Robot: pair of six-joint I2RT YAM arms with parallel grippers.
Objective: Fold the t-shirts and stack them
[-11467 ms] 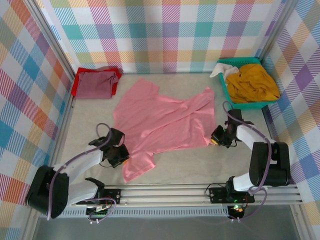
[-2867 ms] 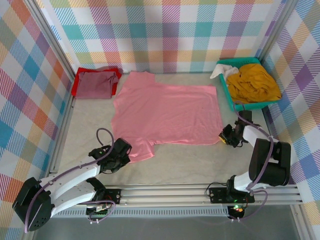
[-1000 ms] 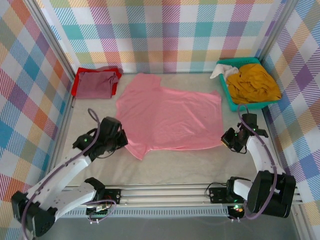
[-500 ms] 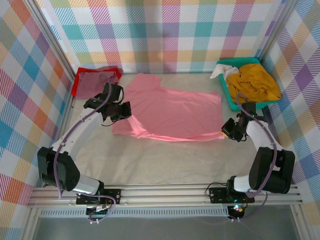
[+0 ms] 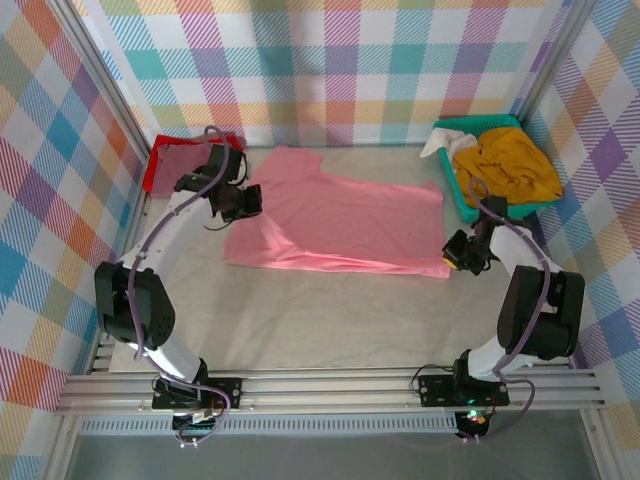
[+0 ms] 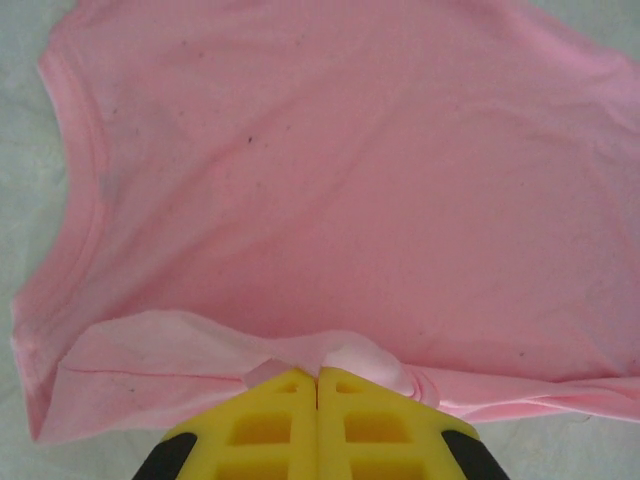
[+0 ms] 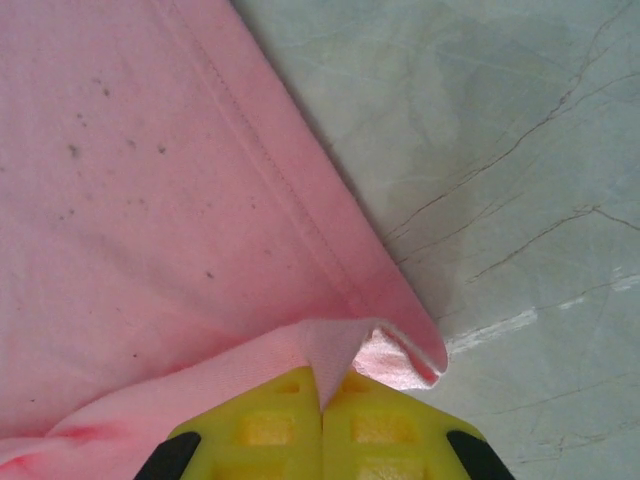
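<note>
Salmon-pink t-shirt (image 5: pixel 350 222) is on the table (image 5: pixel 330 310), spread between my two sets of jaws. Both are clamped on it.

On the left wrist camera the yellow fingers (image 6: pixel 265 428) are pressed tight together with a small bunch of the pink cloth (image 6: pixel 350 180) pinched at their tips. To the left of the left jaws a flap of the shirt is doubled over onto the layer beneath. Ahead of them the body of the shirt lies flat, with a stitched edge curving away at the far left.

On the right wrist camera the fingers (image 7: pixel 262 428) are likewise closed, gripping a corner of the shirt (image 7: pixel 130 200). The corner curls over just ahead and to the right of the tips. The hem seam runs away from the right jaws on a diagonal to the upper left, and bare grey table (image 7: pixel 500 150) lies to their right.

From above, the left arm (image 5: pixel 170 235) reaches far out, and a doubled edge of the shirt runs from the left jaws across to the right jaws. Just beyond and to the left of the left jaws sits a maroon t-shirt (image 5: pixel 180 158) on top of a red t-shirt (image 5: pixel 150 178). Beyond the right jaws and slightly to their right stands a teal basket (image 5: pixel 456 195) holding a crumpled mustard-yellow t-shirt (image 5: pixel 505 165) and a white cloth (image 5: pixel 437 143).
</note>
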